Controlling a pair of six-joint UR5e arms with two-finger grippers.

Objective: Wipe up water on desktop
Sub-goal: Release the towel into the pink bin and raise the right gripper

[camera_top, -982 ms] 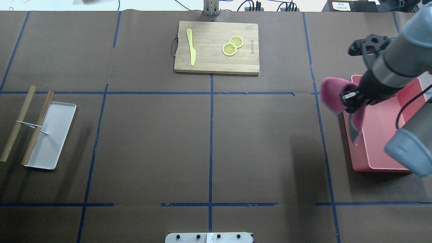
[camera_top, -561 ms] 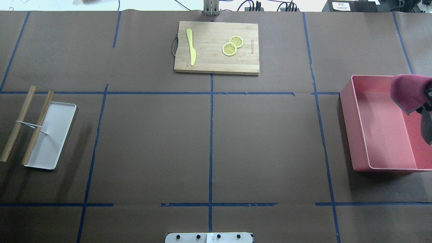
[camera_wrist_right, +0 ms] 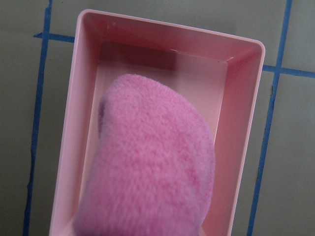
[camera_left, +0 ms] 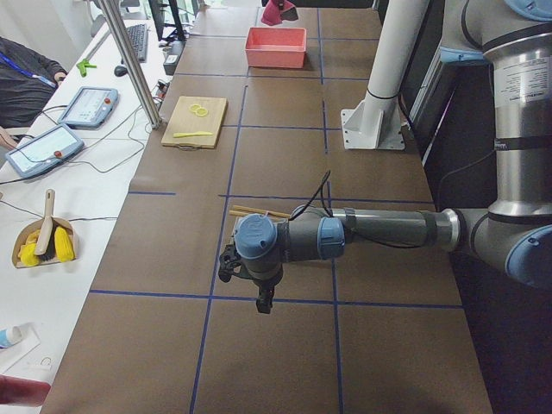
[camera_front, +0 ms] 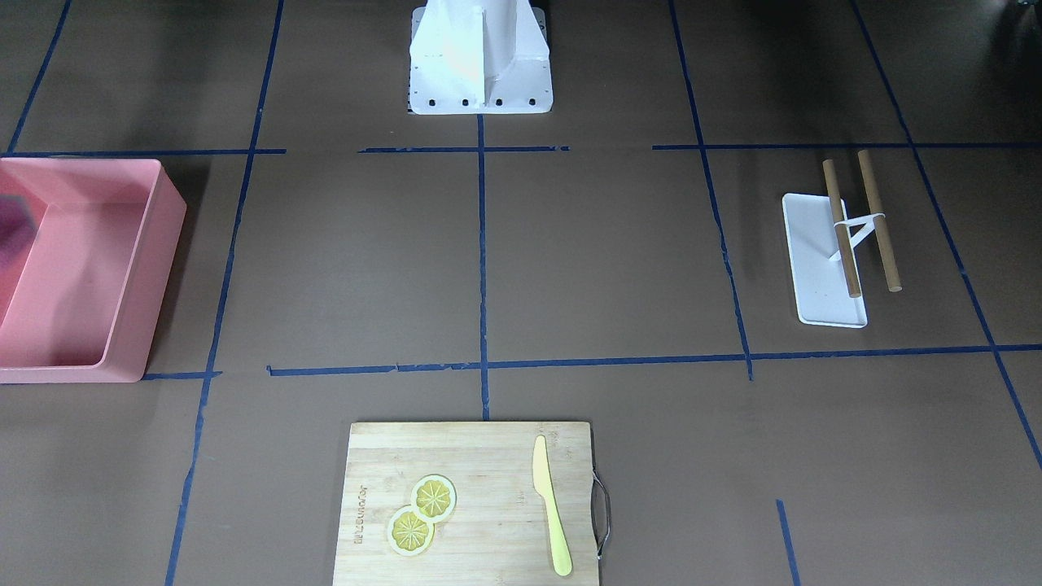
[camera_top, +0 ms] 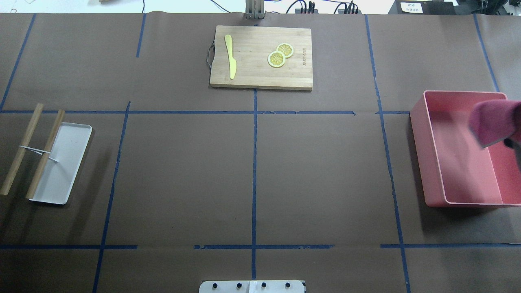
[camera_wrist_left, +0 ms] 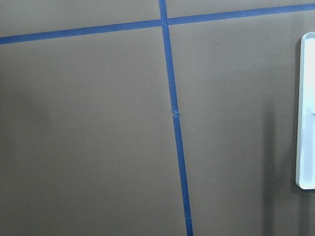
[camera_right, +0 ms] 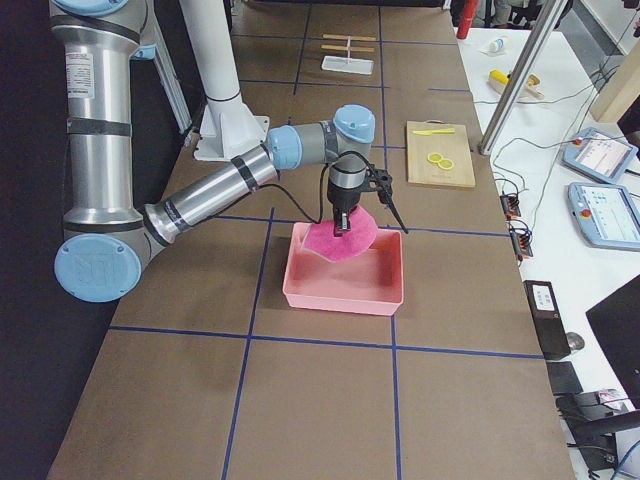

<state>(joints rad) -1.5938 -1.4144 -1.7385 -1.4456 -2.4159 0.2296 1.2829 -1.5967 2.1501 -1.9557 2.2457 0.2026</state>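
The brown desktop (camera_top: 317, 171) with blue tape lines shows no visible water. A fluffy pink cloth (camera_wrist_right: 152, 182) hangs over the inside of the pink bin (camera_wrist_right: 241, 142). It also shows at the right edge of the overhead view (camera_top: 494, 120) and in the exterior right view (camera_right: 340, 240). My right gripper (camera_right: 340, 222) is opening at the cloth's top to let it go above the bin (camera_right: 345, 285). My left gripper (camera_left: 259, 297) hovers over bare desktop (camera_wrist_left: 88, 128) near the white tray; I cannot tell whether it is open or shut.
A bamboo cutting board (camera_top: 260, 57) with a yellow knife (camera_top: 230, 57) and two lemon slices (camera_top: 280, 55) lies at the far middle. A white tray (camera_top: 61, 162) with two wooden sticks (camera_top: 20, 148) lies at the left. The robot base (camera_front: 480, 57) stands mid-table.
My right arm has carried the pink cloth to the right, from over the bin's left rim to above the bin's inside, and mostly left the overhead view.
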